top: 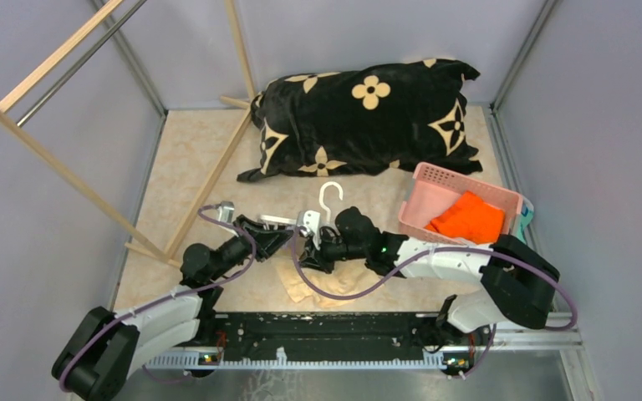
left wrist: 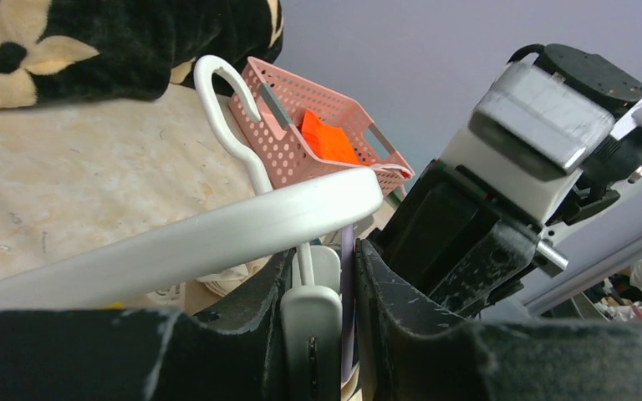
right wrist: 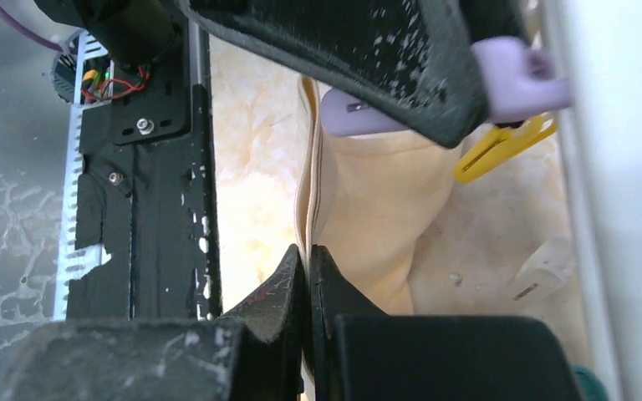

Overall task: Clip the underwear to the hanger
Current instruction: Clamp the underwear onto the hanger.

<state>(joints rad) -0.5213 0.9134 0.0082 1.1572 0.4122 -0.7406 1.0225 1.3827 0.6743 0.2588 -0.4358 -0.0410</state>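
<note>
The hanger is held up above mid-table, its white hook (top: 331,194) pointing away and its frame bar (left wrist: 175,242) crossing the left wrist view. My left gripper (left wrist: 324,251) is shut on one of its clips (left wrist: 311,334), a pale grey-lavender peg hanging under the bar. The same clip (right wrist: 518,71) shows in the right wrist view, next to a yellow clip (right wrist: 501,142). The cream underwear (right wrist: 376,200) hangs just below it. My right gripper (right wrist: 308,251) is shut on its folded edge. From above, both grippers (top: 301,227) (top: 311,255) meet over the underwear (top: 309,288).
A black pillow with beige flowers (top: 359,117) lies at the back. A wooden rack (top: 67,167) leans at the left. A pink basket (top: 443,175) with an orange cloth (top: 468,219) stands at the right. The black base rail (top: 326,330) runs along the near edge.
</note>
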